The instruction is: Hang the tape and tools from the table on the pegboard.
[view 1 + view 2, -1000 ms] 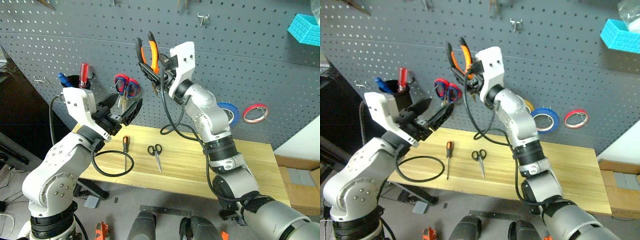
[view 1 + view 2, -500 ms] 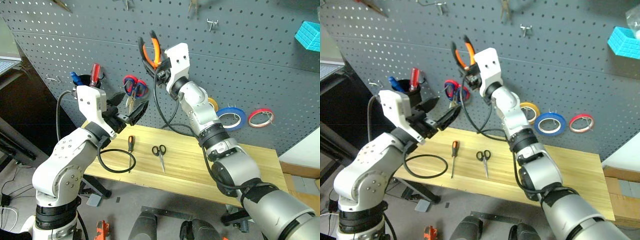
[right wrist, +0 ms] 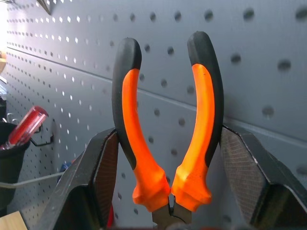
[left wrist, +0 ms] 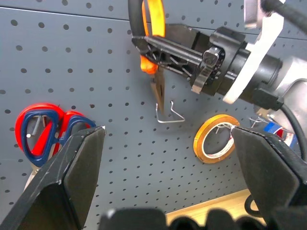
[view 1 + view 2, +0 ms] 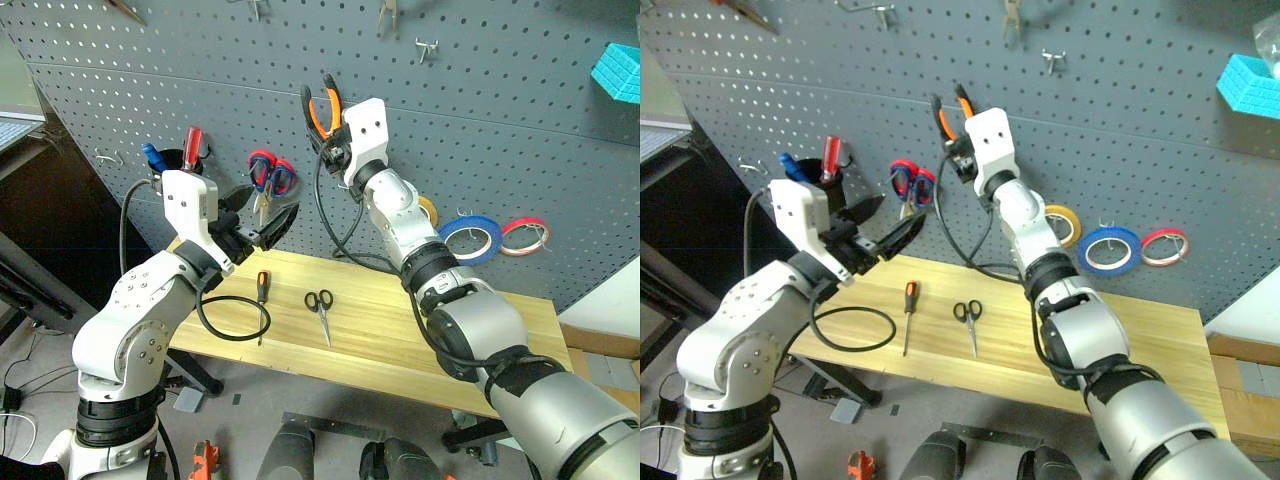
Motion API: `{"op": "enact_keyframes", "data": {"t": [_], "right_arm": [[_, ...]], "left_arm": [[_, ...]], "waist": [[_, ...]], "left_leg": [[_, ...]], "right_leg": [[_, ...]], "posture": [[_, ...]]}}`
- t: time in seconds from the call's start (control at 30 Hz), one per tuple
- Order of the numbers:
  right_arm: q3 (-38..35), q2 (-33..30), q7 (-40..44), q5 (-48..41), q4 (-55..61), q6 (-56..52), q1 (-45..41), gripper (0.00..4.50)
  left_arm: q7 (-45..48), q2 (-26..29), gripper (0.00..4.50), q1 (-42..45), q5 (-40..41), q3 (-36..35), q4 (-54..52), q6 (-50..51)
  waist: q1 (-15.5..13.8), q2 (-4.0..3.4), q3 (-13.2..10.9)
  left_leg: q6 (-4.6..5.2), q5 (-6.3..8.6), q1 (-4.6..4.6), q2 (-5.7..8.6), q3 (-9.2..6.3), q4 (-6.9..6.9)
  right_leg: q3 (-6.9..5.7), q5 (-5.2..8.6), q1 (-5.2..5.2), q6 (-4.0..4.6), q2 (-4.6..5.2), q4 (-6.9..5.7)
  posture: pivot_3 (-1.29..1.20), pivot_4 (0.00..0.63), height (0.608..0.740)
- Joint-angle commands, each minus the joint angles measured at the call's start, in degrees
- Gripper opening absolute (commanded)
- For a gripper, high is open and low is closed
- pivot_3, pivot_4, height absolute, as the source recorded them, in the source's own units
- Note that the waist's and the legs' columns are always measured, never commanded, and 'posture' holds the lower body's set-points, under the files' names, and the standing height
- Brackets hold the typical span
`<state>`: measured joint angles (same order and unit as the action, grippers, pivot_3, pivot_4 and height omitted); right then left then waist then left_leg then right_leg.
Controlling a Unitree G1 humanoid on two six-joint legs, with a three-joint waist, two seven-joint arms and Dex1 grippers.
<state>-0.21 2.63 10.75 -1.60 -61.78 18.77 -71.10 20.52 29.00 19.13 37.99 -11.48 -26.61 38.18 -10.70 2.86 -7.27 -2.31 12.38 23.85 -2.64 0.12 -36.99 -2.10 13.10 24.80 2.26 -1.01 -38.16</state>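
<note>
The pliers [image 3: 165, 139] have curved orange handles edged in black, spread in a narrow V with the handle ends pointing up; their metal nose hangs down by a bent wire hook [image 4: 168, 115] on the pegboard [image 5: 520, 120]. The right gripper [image 5: 325, 150] clamps them between its two black fingers, partly closed on the handles near the joint, close against the pegboard. The nose tip is small and in plain view below the fingers, but contact with the hook cannot be judged. The left gripper [image 5: 262, 218] hovers below the pliers, its fingers spread wide and holding nothing. Below the pliers, on the table [image 5: 500, 330], lie the black-handled scissors [image 5: 317, 304] and the short screwdriver [image 5: 261, 296]. The blue tape [image 5: 472, 240] already hangs on the pegboard, to the lower right of the pliers.
</note>
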Motion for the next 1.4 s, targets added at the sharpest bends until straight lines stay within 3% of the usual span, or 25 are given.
{"op": "enact_keyframes", "data": {"t": [0.03, 0.77, 0.93, 0.97, 1.27, 1.4], "right_arm": [[-1.14, -0.08, -0.92, -0.2, 0.82, 1.97, -0.37, 2.7], [-1.06, -1.47, -4.46, 2.1, -1.72, -1.23, 4.28, 2.7], [-1.27, -1.55, -4.99, 2.37, -1.53, -1.24, 3.87, 4.35], [-1.21, -1.54, -5.31, 2.53, -1.49, -1.18, 3.85, 4.47], [-0.76, -2.31, -3.74, 2.11, 2.71, -1.92, 5.9, 4.47], [0.33, -3.64, 1.68, 0.83, 16.2, -7.56, 12.3, 4.47]], "left_arm": [[0.49, 0.01, 4.5, 0.68, 0.1, -0.28, -1.66, -0.87], [0.89, -0.42, 4.5, 1.16, -0.07, 0.38, -1.23, -0.64], [0.94, -0.39, 4.5, 1.56, -0.11, 0.51, -1.03, -0.57], [0.93, -0.42, 4.5, 1.69, -0.11, 0.55, -0.97, -0.56], [0.52, -0.5, 4.5, 0.98, 0.14, 0.62, -1.7, -0.33], [-1.45, -1.55, 4.5, -1.29, 0.85, 1.05, -4.64, 1.01]], "waist": [[0.0, 0.0, 0.0], [0.07, -0.01, 0.03], [0.16, -0.02, 0.03], [0.13, -0.02, 0.03], [0.15, -0.04, 0.04], [0.15, -0.04, 0.04]], "left_leg": [[0.0, 0.0, 0.0, 0.0, 0.0, 0.0], [0.06, -0.03, -0.2, 0.01, -0.03, -0.03], [0.06, -0.04, -0.6, 0.01, -0.02, 0.0], [0.06, -0.03, -0.73, 0.01, -0.01, 0.0], [0.34, -0.2, -0.94, -0.02, 0.01, 0.04], [0.34, -0.2, -0.9, -0.04, 0.01, 0.09]], "right_leg": [[0.0, 0.0, 0.0, 0.0, 0.0, 0.0], [-0.01, -0.01, -0.19, 0.02, 0.0, -0.07], [-0.02, 0.0, -0.63, 0.02, 0.0, 0.0], [-0.02, 0.01, -0.73, 0.01, 0.0, -0.01], [-0.05, 0.0, -0.89, -0.02, -0.01, -0.02], [-0.05, 0.01, -0.88, -0.03, 0.0, 0.03]], "posture": [[0.36, 0.025, 0.74], [0.34, 0.033, 0.74], [0.33, 0.033, 0.74], [0.33, 0.032, 0.74], [0.32, 0.038, 0.74], [0.31, 0.056, 0.74]]}}
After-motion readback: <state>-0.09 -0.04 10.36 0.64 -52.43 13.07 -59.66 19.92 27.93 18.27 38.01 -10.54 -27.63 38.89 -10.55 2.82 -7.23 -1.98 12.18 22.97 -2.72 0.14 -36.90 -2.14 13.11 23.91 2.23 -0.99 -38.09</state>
